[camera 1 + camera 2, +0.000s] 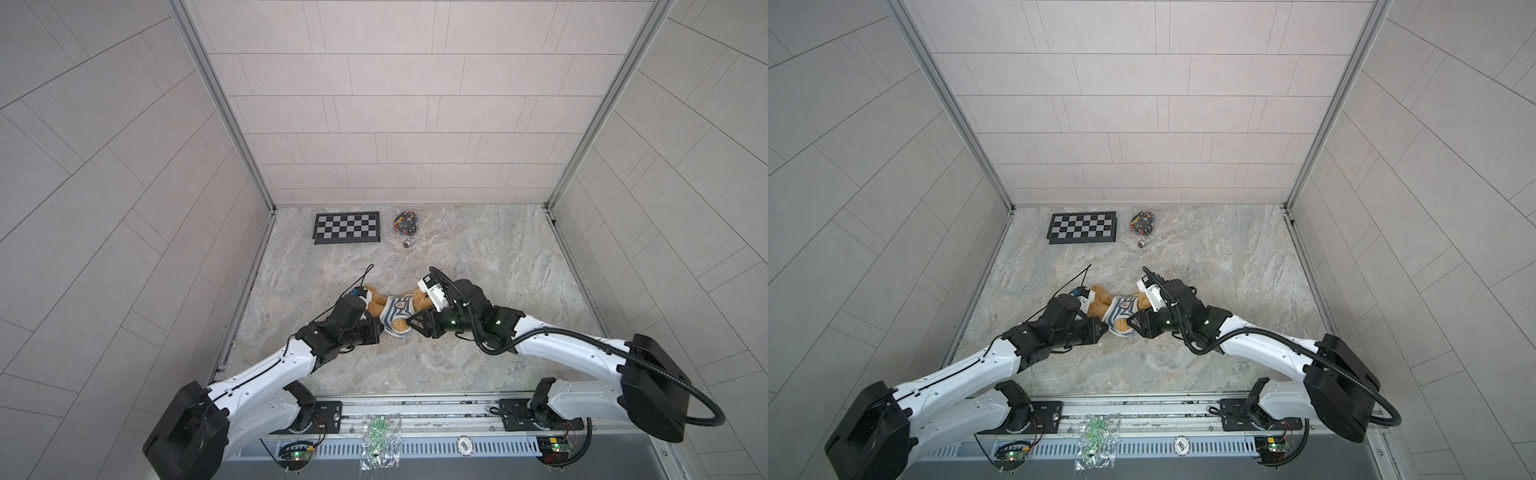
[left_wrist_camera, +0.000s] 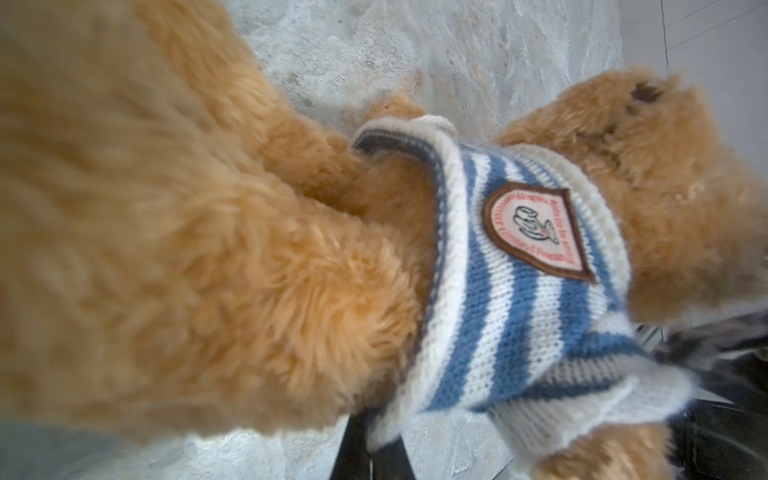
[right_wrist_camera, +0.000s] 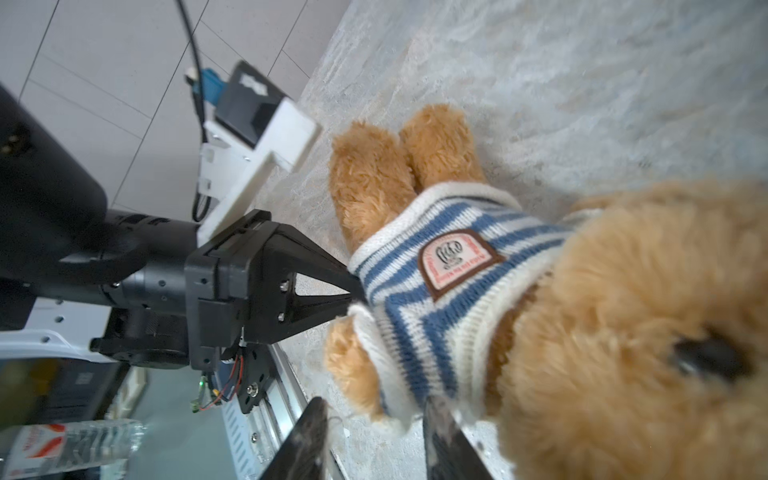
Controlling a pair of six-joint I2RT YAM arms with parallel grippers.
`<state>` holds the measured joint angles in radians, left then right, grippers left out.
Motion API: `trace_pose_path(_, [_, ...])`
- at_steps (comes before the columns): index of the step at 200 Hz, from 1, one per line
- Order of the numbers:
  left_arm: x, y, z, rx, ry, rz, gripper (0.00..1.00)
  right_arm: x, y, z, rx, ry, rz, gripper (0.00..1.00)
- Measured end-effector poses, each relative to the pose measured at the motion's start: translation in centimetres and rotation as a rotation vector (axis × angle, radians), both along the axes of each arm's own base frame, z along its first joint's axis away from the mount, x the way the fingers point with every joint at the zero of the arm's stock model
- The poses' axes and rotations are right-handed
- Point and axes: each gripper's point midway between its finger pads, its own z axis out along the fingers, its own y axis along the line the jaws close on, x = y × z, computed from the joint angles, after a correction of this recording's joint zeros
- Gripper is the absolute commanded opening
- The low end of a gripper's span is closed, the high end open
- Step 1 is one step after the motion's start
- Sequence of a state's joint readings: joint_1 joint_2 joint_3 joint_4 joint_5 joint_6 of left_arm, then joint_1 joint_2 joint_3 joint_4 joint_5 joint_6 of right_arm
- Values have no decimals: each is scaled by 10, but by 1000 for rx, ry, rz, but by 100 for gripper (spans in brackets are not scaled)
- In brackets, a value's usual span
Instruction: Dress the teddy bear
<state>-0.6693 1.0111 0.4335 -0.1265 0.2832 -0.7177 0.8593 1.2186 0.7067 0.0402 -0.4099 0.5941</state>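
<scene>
The teddy bear (image 1: 375,305) (image 1: 1098,306) lies on its back on the marble tabletop, legs to the left and head under the right wrist. It wears the blue-and-white striped shirt (image 1: 397,309) (image 1: 1122,309) (image 2: 498,291) (image 3: 415,316) over its torso. My left gripper (image 1: 384,328) (image 1: 1105,328) (image 2: 372,419) (image 3: 353,291) is shut on the shirt's lower edge at the bear's near side. My right gripper (image 1: 409,322) (image 1: 1129,321) (image 3: 376,405) is open, its jaws standing apart on either side of the near sleeve and paw. The bear's fur (image 2: 208,249) (image 3: 623,332) fills much of both wrist views.
A checkerboard (image 1: 347,227) (image 1: 1082,227) lies at the back of the table, with a clear bag of small dark parts (image 1: 406,223) (image 1: 1143,222) beside it. A plastic bag of green parts (image 1: 380,440) lies on the front rail. Tiled walls enclose three sides.
</scene>
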Motion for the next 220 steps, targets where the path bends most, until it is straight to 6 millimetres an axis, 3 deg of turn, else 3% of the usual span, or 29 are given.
trace_pose_path(30, [-2, -9, 6, -38, 0, -14, 0, -16, 1, 38, -39, -204, 63, 43])
trace_pose_path(51, [-2, -15, 10, -65, 1, -18, 0, -26, 3, 43, -86, -299, 104, 43])
trace_pose_path(126, [1, -26, 18, -108, 0, -26, 0, -31, 3, -16, -356, -340, 172, 39])
trace_pose_path(220, [1, -29, 20, -124, 0, -29, 0, -10, 4, -35, -492, -373, 128, 31])
